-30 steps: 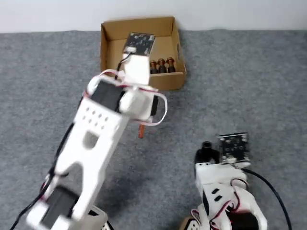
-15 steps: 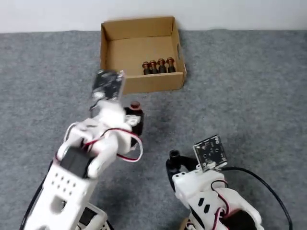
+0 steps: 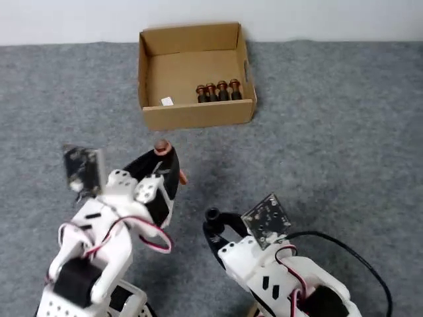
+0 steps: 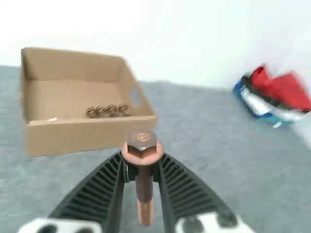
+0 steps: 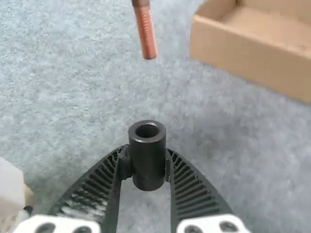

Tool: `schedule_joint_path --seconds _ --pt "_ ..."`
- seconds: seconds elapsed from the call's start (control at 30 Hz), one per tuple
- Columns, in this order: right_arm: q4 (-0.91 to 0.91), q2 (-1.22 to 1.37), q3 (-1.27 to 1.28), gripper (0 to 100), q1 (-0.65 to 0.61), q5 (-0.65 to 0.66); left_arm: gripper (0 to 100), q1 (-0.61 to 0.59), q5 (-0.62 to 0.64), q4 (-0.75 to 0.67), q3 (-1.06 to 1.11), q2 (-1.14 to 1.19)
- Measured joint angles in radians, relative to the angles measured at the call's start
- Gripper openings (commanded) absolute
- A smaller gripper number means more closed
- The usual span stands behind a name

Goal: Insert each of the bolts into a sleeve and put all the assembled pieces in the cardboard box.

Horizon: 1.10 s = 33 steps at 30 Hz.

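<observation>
Bolt (image 3: 162, 146), copper-coloured with a hex head, is clamped in the left gripper (image 3: 165, 157). The two black fingers pinch the shank just under the head, and the threaded end pokes out toward 4 o'clock in the high view. It is held above the grey carpet (image 3: 344, 132), near the box (image 3: 198, 116) at the box's 6 o'clock and apart from its front wall. In the left wrist view the bolt (image 4: 142, 160) stands upright, head up, between the ribbed fingers of the left gripper (image 4: 142, 167).

The sleeve (image 3: 212, 215), a short black tube, is grasped by the right gripper (image 3: 215, 223) at 5 o'clock of the bolt, apart from it. In the right wrist view the sleeve (image 5: 146, 153) stands upright with its bore open upward, pinched on both sides by the right gripper (image 5: 146, 165). The bolt (image 5: 146, 34) hangs beyond it, not touching.

The box sits at 12 o'clock on the carpet, open-topped. Four assembled pieces (image 3: 218, 91) lie in a tight row at 4 o'clock of its floor, near the front wall, and a small white label (image 3: 167, 101) lies at 7 o'clock. The left wrist view shows the box (image 4: 73, 138), the pieces (image 4: 108, 110) and a red, blue and white heap of cloth (image 4: 274, 94) by the wall.
</observation>
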Motion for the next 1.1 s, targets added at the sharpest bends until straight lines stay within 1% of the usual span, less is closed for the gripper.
schedule_joint_path --seconds 0.2,0.33,0.6,0.73,0.87,1.1 --pt "-0.109 0.002 0.048 1.0 0.0 0.095 0 0.132 0.052 0.0 0.04 -0.123" --pt "-0.115 0.002 0.048 1.0 0.0 0.117 0 0.149 0.051 0.014 0.049 -0.155" --pt "-0.115 0.002 0.048 1.0 -0.002 0.118 0 0.153 0.054 0.123 0.028 -0.167" --pt "-0.115 0.002 0.048 1.0 -0.002 0.118 0 0.158 0.055 0.126 0.028 -0.167" --pt "-0.115 0.002 0.048 1.0 -0.002 0.118 0 0.198 0.058 0.126 0.028 -0.169" --pt "-0.115 0.002 0.048 1.0 0.0 0.118 0 0.229 0.057 0.121 0.107 -0.167"
